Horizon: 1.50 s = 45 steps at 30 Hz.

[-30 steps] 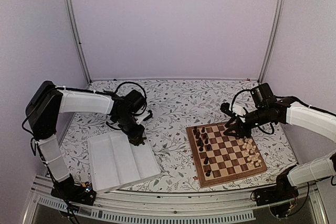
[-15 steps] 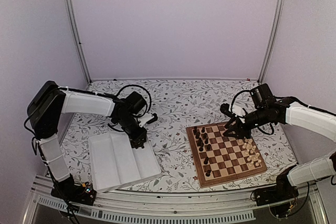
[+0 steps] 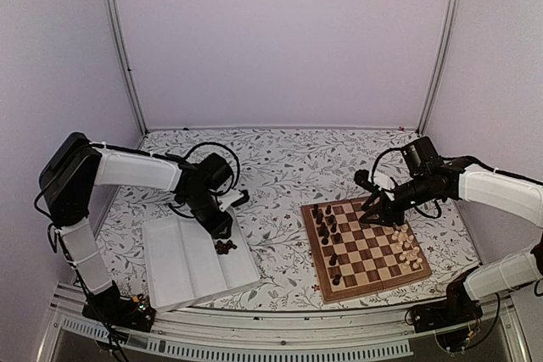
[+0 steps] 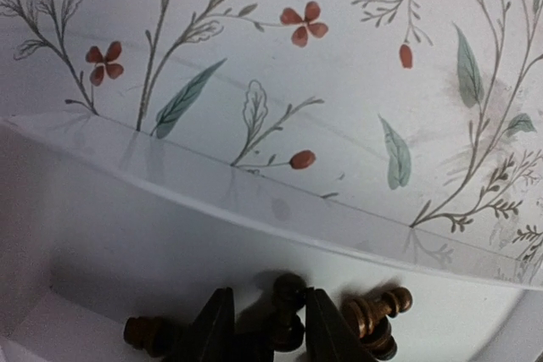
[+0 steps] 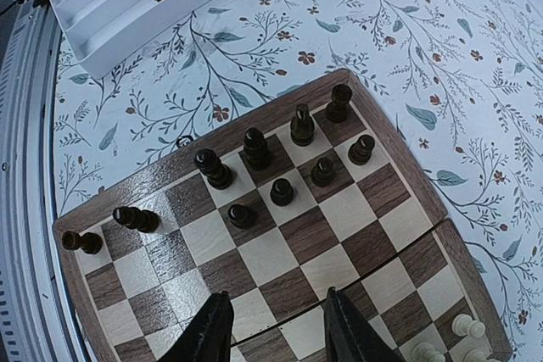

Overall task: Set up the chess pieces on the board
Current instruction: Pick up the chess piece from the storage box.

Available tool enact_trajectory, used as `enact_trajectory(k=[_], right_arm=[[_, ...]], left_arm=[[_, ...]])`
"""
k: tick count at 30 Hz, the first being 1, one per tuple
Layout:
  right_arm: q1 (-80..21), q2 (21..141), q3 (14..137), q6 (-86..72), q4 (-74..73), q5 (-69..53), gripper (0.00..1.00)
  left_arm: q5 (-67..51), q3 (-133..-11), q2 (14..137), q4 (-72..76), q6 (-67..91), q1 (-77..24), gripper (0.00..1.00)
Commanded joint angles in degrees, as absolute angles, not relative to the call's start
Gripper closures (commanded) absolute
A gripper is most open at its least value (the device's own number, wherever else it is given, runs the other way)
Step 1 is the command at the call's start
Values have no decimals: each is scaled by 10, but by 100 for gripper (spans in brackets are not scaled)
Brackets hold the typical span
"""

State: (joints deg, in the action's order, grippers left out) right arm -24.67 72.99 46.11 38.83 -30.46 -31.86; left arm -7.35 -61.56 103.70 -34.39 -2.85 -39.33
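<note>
The board [image 3: 365, 247] lies at the right, with dark chess pieces [image 3: 327, 226] along its left side and pale ones [image 3: 405, 247] at its right. My right gripper [image 3: 373, 209] hovers open over the board's far middle; in the right wrist view it [image 5: 276, 303] holds nothing above bare squares [image 5: 263, 252], with dark pieces [image 5: 280, 192] ahead. My left gripper [image 3: 217, 223] is down in the white tray [image 3: 182, 273] beside a few dark pieces [image 3: 225, 247]. In the left wrist view it [image 4: 271, 328] stands open around a dark pawn [image 4: 288, 294], which touches only the right finger [image 4: 327, 328].
Three more dark pieces lie in the tray, two right of the jaws [image 4: 377, 315] and one left [image 4: 144, 332]. The tray's rim [image 4: 254, 209] runs just ahead of them. Flowered tablecloth [image 3: 280, 167] covers the table between tray and board. White walls enclose the cell.
The left wrist has turned and drawn back slightly, uncovering a small cluster of dark pieces in the tray. The right gripper has edged a little to the left over the board.
</note>
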Motion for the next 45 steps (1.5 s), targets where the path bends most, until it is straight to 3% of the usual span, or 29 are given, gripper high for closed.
enact_trajectory(k=[1, 3, 8, 13, 30, 39, 45], right_arm=[[-244, 729, 463, 392, -311, -329, 60], [-244, 729, 464, 391, -312, -331, 60], [-244, 735, 467, 390, -314, -334, 60], [-244, 741, 468, 389, -316, -338, 60], [-267, 728, 491, 396, -323, -363, 62], [-317, 752, 536, 404, -326, -354, 62], [-320, 751, 544, 397, -309, -342, 62]], left_arm=[[-19, -628, 1066, -403, -2, -393, 68], [-3, -641, 1070, -428, 12, -400, 69], [-62, -660, 1061, -433, 33, -401, 89], [-114, -668, 1016, -402, 46, -402, 97], [-180, -576, 892, -295, 60, -388, 98], [-311, -448, 798, -34, 98, -400, 98], [-241, -372, 769, 169, 87, -465, 97]])
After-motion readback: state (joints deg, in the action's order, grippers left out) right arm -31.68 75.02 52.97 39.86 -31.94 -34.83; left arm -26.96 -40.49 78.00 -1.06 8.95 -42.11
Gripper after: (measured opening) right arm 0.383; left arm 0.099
